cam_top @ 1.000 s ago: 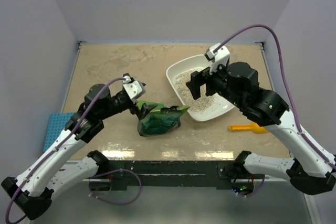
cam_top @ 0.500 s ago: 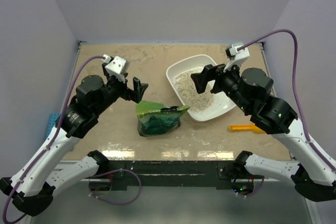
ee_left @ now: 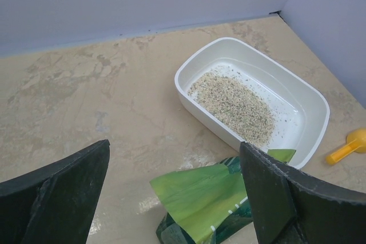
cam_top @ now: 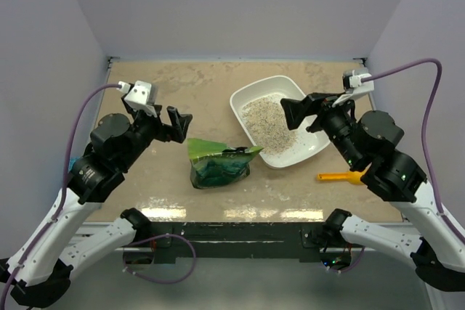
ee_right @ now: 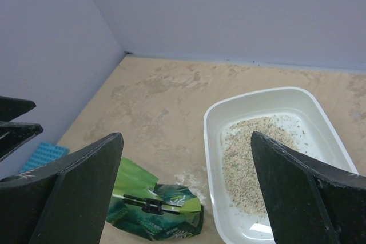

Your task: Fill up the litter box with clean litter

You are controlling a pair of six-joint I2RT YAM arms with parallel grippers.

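The white litter box (cam_top: pixel 243 96) sits at the table's right centre with a heap of pale speckled clean litter (cam_top: pixel 266 119) inside; both show in the left wrist view (ee_left: pixel 189 68) (ee_left: pixel 234 103) and the right wrist view (ee_right: pixel 213 117) (ee_right: pixel 246 155). A crinkled green bag (cam_top: pixel 216 165) lies just left of the box, with a black clip on it (ee_right: pixel 146 205). My left gripper (cam_top: pixel 179 123) is open and empty, raised left of the bag. My right gripper (cam_top: pixel 301 112) is open and empty, raised over the box's right side.
An orange scoop (cam_top: pixel 340 176) lies on the table right of the box, also in the left wrist view (ee_left: pixel 347 148). A blue textured mat (cam_top: pixel 75 176) sits at the left edge. Patches of light glare on the table near the bag. Walls enclose the table.
Both arms have drawn back and up from the middle: the left gripper left, away from the bag, the right gripper right, away from the box. The bag and box stayed still.
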